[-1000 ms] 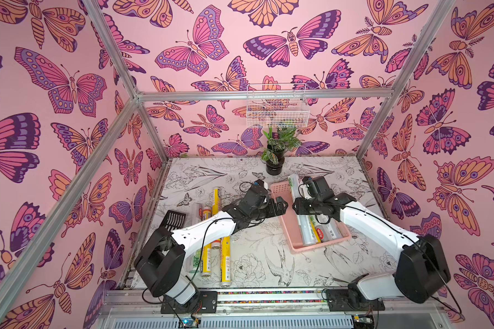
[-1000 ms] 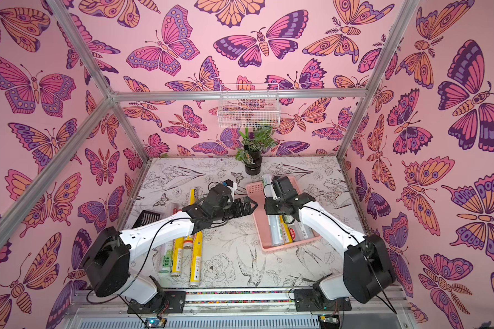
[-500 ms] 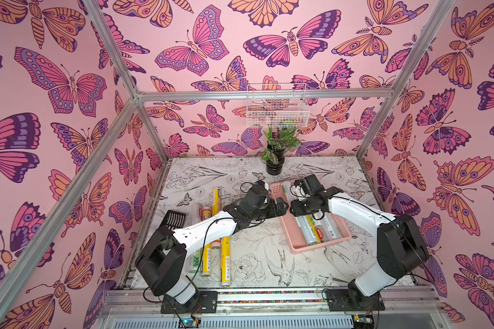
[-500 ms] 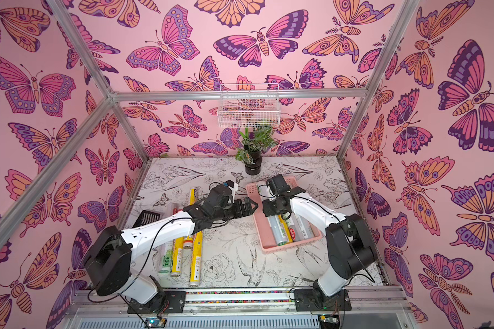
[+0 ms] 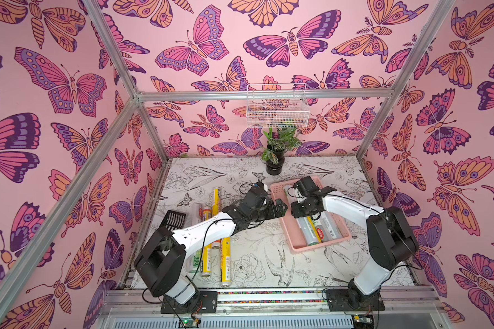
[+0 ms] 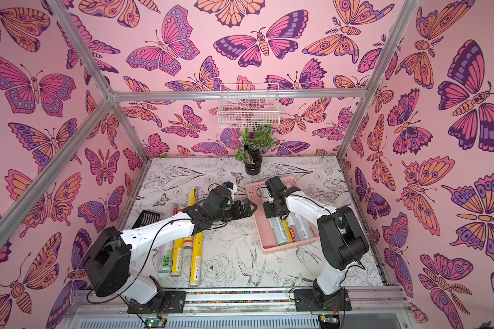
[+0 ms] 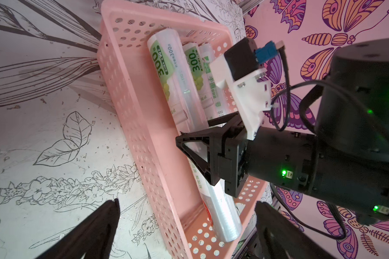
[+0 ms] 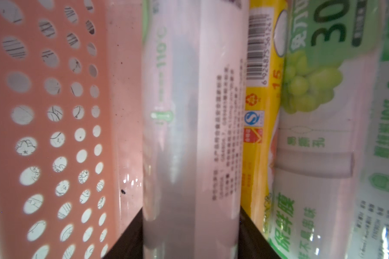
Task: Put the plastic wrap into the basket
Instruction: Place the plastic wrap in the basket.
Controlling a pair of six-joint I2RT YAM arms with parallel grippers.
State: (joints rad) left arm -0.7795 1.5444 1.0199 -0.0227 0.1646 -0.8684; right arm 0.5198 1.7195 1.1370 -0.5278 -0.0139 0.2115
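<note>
Right gripper clamped on a silvery roll in the basket nearest its left wall, other rolls alongside; left gripper wide open just outside that wall; more rolls near table's left edge.

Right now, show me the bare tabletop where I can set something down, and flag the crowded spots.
Free: the front middle of the table, between the loose rolls and the pink basket; also the back left, between the rolls and the plant pot. Crowded: the left strip with rolls and black scoop; the basket, holding rolls.
</note>
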